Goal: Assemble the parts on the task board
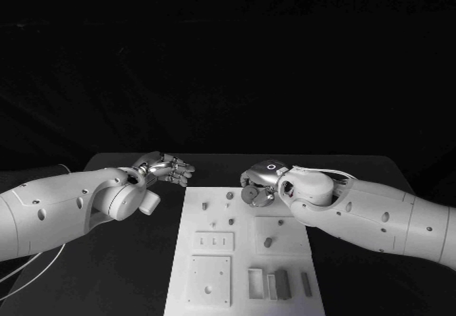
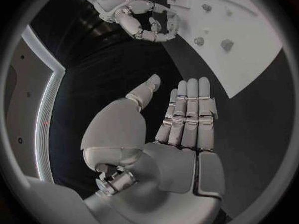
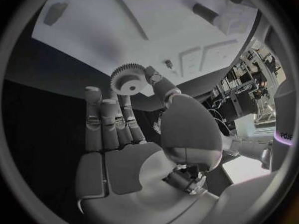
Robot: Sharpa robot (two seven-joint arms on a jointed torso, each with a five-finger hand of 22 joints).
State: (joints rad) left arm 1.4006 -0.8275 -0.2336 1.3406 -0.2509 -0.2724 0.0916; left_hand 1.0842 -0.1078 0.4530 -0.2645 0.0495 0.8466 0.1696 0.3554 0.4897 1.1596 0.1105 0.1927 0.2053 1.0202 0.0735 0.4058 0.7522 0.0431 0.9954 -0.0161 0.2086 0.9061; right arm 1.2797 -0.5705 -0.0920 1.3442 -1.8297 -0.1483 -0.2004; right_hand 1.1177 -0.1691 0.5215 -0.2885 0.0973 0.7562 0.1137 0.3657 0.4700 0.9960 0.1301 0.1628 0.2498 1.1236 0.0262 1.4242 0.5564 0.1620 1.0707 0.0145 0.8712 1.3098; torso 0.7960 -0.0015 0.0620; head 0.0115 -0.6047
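Right robot hand (image 3: 134,134) pinching a toothed gear (image 3: 129,79) over the task board's (image 1: 242,263) far end.
Gear-fitting step is under way, by the look of it: thumb and a finger are clamping the gear just above the board's pegs (image 1: 229,195); next move is likely calling for lining its bore over a peg, then lowering. Left robot hand (image 2: 187,119) is hovering empty, fingers straight, over the tabletop (image 1: 124,263) beside the board.

One white board (image 1: 245,263) lies on one black counter (image 1: 124,263). Two arms reach in, one hand each: the left hand (image 1: 163,167) and the right hand (image 1: 264,183). One gear (image 3: 128,80) sits in the right hand's fingers (image 3: 93,114). At the board's near end, four upright pieces (image 1: 275,283) stand. Pegs (image 1: 229,195) dot the far end; I cannot count them surely.
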